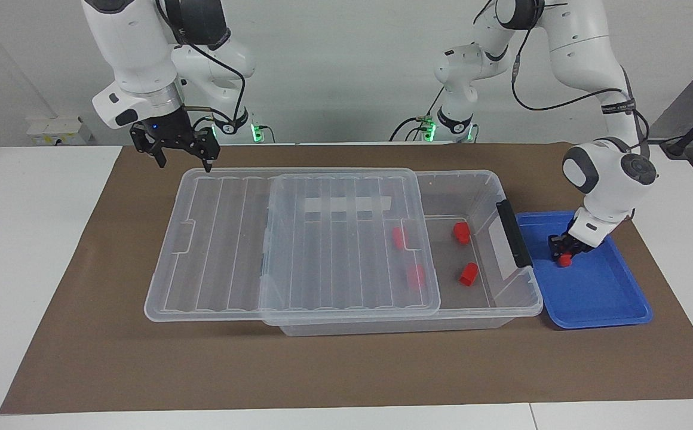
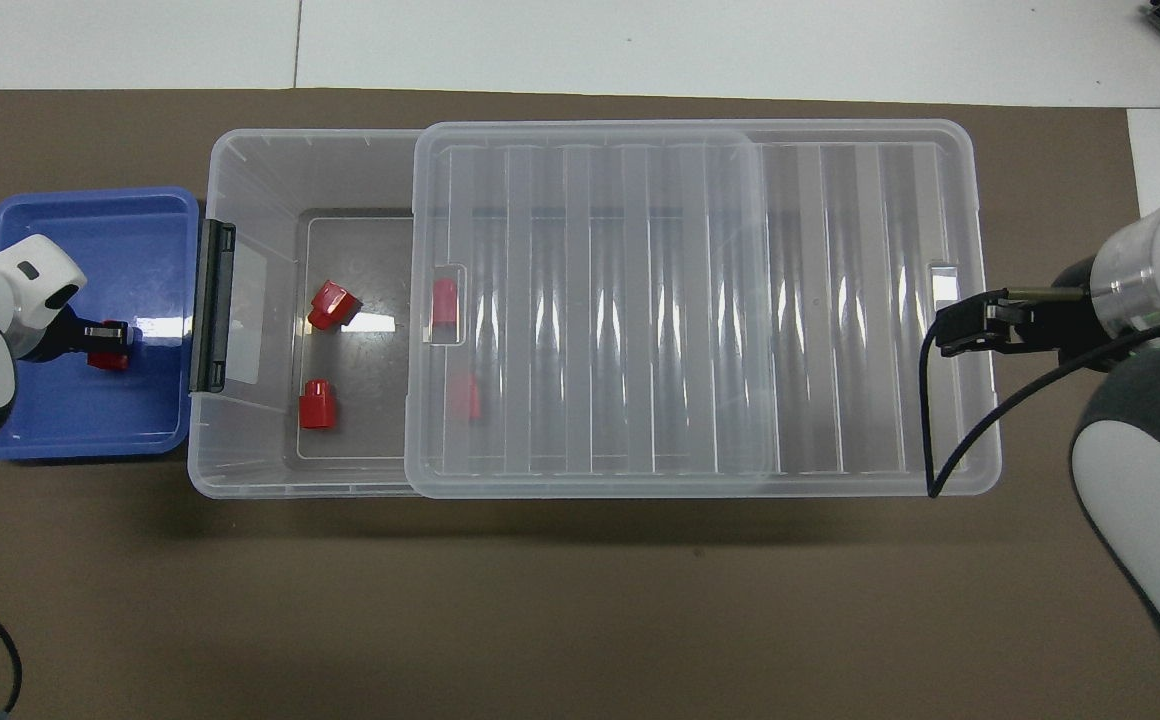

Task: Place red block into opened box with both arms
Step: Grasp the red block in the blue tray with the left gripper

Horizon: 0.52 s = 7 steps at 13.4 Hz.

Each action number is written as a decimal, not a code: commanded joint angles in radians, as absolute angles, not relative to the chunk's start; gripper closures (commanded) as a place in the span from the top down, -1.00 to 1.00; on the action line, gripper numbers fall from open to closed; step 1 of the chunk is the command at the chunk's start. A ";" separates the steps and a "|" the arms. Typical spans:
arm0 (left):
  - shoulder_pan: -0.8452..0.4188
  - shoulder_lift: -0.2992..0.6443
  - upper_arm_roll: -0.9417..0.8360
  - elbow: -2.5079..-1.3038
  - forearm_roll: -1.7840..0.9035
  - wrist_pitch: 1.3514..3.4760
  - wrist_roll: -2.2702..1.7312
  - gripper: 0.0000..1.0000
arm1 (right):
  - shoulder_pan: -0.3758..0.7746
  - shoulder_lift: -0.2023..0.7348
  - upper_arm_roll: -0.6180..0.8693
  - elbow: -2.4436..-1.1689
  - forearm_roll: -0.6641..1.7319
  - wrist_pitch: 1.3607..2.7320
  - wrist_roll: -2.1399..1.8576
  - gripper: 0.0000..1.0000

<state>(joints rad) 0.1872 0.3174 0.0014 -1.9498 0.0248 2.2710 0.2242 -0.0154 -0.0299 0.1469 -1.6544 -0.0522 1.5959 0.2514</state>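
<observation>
My left gripper (image 1: 563, 249) is clenched on the red block (image 1: 565, 259) in the blue tray (image 1: 597, 298), just beside the opened box (image 1: 490, 179). I judge the pick step is in hand; next I must lift it over the box's black handle (image 1: 514, 233) and release above the uncovered end. My right gripper (image 1: 182, 156) waits, fingers apart, over the lid (image 1: 233, 239).

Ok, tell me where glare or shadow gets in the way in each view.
Overhead view: bright streaks run along the lid ribs, a white glint sits on the box floor beside a block and another on the tray; the box casts a soft shadow on the mat. Facing view: the lid hazes two blocks beneath it; the left gripper partly hides the tray's block.
</observation>
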 commanded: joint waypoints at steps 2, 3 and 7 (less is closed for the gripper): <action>0.167 0.279 -0.005 -1.679 0.012 1.874 0.082 -1.00 | -0.025 -0.048 0.149 -1.671 -0.038 1.615 0.250 1.00; 0.146 0.270 -0.006 -1.601 0.012 1.764 0.031 -1.00 | -0.014 -0.052 0.146 -1.666 -0.038 1.606 0.252 1.00; -0.067 0.252 -0.009 -1.387 0.009 1.453 -0.376 -1.00 | 0.028 -0.049 0.087 -1.647 -0.038 1.585 0.224 1.00</action>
